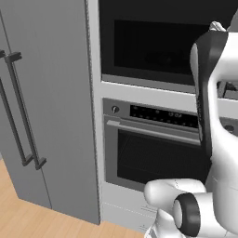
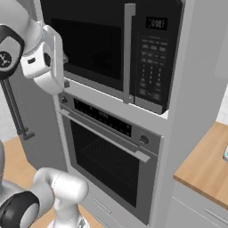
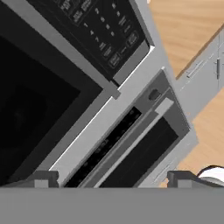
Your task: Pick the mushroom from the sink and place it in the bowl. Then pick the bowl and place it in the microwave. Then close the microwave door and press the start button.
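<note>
Before the closed microwave door (image 2: 89,49), end effector (image 3: 113,179) fingers apart, empty, oven (image 2: 111,164) below, wooden counter (image 2: 207,167) beside.

One microwave (image 2: 111,49) up top with one microwave door (image 2: 87,44) shut across it, and one oven (image 2: 111,156) right beneath, carrying one bar handle (image 2: 104,136). Off to the side, one tall grey fridge (image 1: 46,107) showing two long handles (image 1: 23,111), and one wooden worktop (image 2: 207,162).
</note>
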